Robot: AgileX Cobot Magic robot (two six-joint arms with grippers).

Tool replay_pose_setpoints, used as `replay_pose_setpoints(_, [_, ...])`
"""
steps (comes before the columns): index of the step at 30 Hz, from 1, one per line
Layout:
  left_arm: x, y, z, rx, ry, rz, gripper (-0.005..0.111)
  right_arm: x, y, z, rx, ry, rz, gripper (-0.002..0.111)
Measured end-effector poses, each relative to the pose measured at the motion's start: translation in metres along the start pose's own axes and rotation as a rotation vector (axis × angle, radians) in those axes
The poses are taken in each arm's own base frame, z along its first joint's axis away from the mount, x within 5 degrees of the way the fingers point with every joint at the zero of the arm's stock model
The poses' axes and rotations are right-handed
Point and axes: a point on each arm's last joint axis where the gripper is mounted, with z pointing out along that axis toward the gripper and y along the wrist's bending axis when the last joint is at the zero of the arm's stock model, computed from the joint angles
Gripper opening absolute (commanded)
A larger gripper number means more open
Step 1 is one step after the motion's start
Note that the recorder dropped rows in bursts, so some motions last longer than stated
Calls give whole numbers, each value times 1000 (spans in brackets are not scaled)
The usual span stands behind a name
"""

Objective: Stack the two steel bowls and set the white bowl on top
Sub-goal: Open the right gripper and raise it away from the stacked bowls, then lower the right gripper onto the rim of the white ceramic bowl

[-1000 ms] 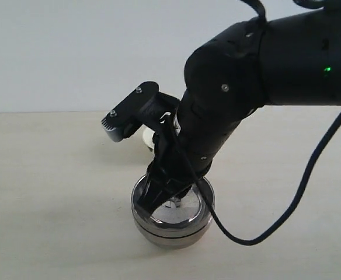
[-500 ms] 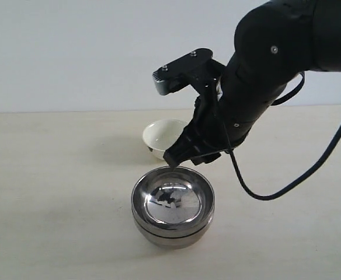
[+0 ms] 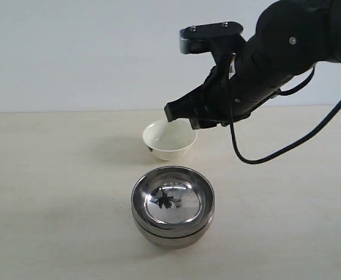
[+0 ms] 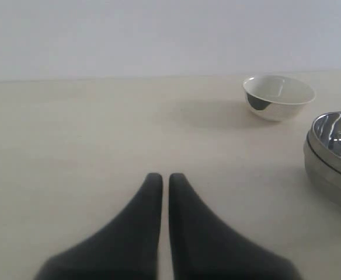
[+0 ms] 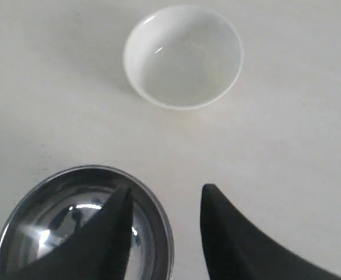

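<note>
Hovering my right gripper [image 3: 178, 112] in the air above the white bowl [image 3: 169, 139], I am holding its jaws well apart with nothing between them. My left gripper [image 4: 161, 178] is staying still well above the table [image 3: 54, 175] off to the left, fingers nearly touching and holding nothing.

I am counting two steel bowls [image 3: 172, 201], already nested into one stack at the near middle, and one white bowl, sitting upright on the table just beyond the stack and apart from it. It is not yet on top.

I am judging the risks this way. The white bowl is looking glossy and thin-rimmed, so a pinch on one wall may be slipping or tipping it as it rises. Coming down off-centre, a finger could be pushing the bowl away instead of straddling its rim. The stack is lying close by, so a low carry could be clipping its rim and shifting it. A crooked release could be leaving the white bowl tilted inside.
</note>
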Motion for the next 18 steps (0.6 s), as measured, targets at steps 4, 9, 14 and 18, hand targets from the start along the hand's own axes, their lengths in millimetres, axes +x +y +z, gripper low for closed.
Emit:
replay_pose_setpoints(4, [0,0,0,0,0,0,4,-4,-11,1,14,-28,30,34])
replay_pose_setpoints(9, [0,0,0,0,0,0,4,-16,-11,-4,11,-58,41,34])
replay_pose_setpoints(14, [0,0,0,0,0,0,4,-32,-9,3,17,-51,44,34])
replay_pose_setpoints(18, [0,0,0,0,0,0,4,-42,-7,27,22,-26,45,34])
